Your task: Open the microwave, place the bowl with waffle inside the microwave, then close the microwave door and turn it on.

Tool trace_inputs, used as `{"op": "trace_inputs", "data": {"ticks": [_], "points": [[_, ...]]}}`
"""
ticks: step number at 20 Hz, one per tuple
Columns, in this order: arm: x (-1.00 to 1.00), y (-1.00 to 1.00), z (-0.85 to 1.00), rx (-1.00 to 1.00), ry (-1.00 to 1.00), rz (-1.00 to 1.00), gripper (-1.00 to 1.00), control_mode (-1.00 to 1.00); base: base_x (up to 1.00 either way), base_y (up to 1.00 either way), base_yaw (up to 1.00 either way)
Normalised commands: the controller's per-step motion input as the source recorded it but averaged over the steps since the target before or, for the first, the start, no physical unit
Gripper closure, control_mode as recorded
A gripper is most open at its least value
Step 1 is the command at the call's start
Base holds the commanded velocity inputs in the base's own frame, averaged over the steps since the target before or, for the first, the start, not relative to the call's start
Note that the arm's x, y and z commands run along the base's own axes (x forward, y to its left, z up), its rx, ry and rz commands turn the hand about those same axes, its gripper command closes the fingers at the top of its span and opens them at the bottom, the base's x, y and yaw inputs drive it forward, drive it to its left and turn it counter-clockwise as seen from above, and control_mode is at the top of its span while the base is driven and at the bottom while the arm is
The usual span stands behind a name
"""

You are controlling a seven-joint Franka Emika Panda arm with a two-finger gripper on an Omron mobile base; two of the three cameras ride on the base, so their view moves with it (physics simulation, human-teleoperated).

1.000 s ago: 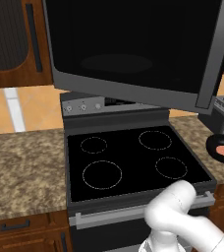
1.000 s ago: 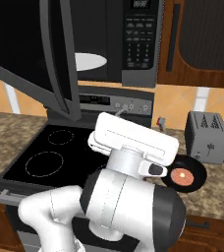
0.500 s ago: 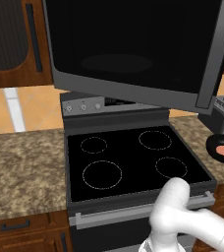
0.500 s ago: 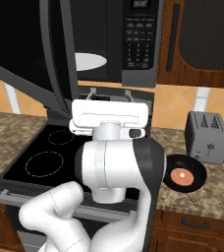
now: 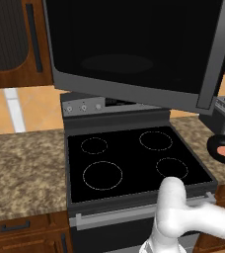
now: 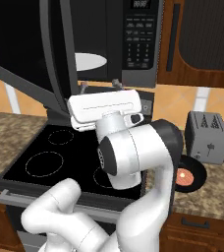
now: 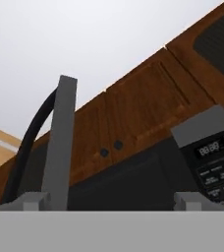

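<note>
Microwave door (image 6: 30, 47) swung open, white turntable (image 6: 90, 61) exposed; gripper (image 6: 99, 88) jaws apart, empty, at 12 o'clock of the stove (image 5: 134, 163); bowl (image 6: 188, 174) with waffle (image 6: 184, 175) on the counter beside the toaster (image 6: 207, 137) at 3 o'clock, where a reach risks striking toaster or door.

The arm (image 6: 133, 162) is showing as glossy white, built of fat rounded links with bulging elbows. A dark ring is circling one joint (image 6: 103, 156). The hand block (image 6: 104, 109) is looking flat, white and boxy with a thin grooved outline. The tool (image 7: 109, 201) is showing two small grey square fingertips (image 7: 34, 201).
</note>
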Motion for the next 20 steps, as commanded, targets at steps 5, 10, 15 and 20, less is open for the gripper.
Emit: {"op": "trace_inputs", "data": {"ticks": [5,10,15,20], "points": [[0.0,-0.11,-0.1,0.0,0.01,0.09,-1.0,-1.0,0.0,0.0,0.0],[0.0,-0.01,-0.41,-0.01,0.13,0.0,1.0,-1.0,0.0,0.0,0.0],[0.0,-0.19,-0.61,0.0,0.12,0.0,1.0,-1.0,0.0,0.0,0.0],[0.11,-0.3,-0.56,0.0,0.22,0.0,1.0,-1.0,0.0,0.0,0.0]]}}
